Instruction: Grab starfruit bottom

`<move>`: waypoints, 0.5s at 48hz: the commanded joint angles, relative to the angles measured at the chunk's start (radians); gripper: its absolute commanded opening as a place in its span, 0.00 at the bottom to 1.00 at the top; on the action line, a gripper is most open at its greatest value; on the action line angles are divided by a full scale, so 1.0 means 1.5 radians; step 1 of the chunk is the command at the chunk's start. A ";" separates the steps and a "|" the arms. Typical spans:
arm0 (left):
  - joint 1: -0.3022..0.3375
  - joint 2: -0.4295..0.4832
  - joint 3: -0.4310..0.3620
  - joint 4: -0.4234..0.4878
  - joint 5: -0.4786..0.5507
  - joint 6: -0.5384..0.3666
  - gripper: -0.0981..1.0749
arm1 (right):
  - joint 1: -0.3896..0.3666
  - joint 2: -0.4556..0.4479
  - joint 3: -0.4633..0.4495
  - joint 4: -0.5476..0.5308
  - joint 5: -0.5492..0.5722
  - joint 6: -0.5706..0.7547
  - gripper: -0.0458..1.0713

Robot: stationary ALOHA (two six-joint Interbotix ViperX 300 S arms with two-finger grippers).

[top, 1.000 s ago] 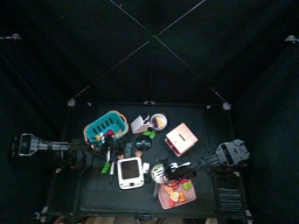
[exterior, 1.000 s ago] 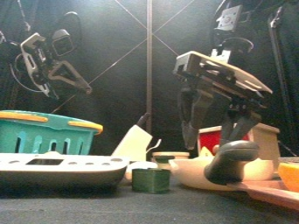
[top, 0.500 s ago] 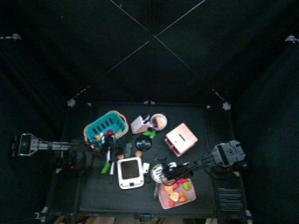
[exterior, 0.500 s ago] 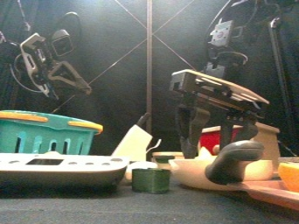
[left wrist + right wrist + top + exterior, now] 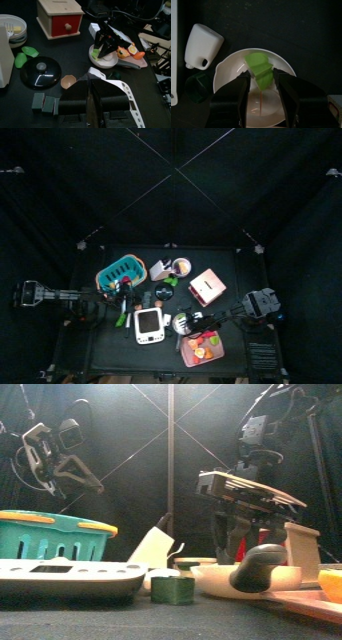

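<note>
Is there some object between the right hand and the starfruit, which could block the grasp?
No, nothing visible. The right hand is directly over the green starfruit in the white bowl, one finger on each side of its lower end.

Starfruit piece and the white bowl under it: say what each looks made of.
The starfruit piece looks like moulded plastic toy food: flat, even green, crisp ridged edges, a dull sheen rather than wet flesh. The white bowl looks like smooth plastic or glazed ceramic; its plain white surface and soft rim highlight leave that open. The right end effector straddles the fruit from above.
</note>
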 commanded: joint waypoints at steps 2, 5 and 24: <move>-0.001 -0.002 -0.006 -0.002 -0.003 0.001 0.45 | 0.000 -0.031 -0.017 -0.009 -0.001 0.001 0.62; -0.001 -0.002 -0.006 -0.002 -0.003 0.001 0.45 | 0.000 -0.037 -0.019 -0.012 0.002 0.001 0.62; -0.001 -0.002 -0.006 -0.002 -0.003 0.001 0.45 | 0.006 -0.055 -0.017 -0.013 0.006 0.001 0.62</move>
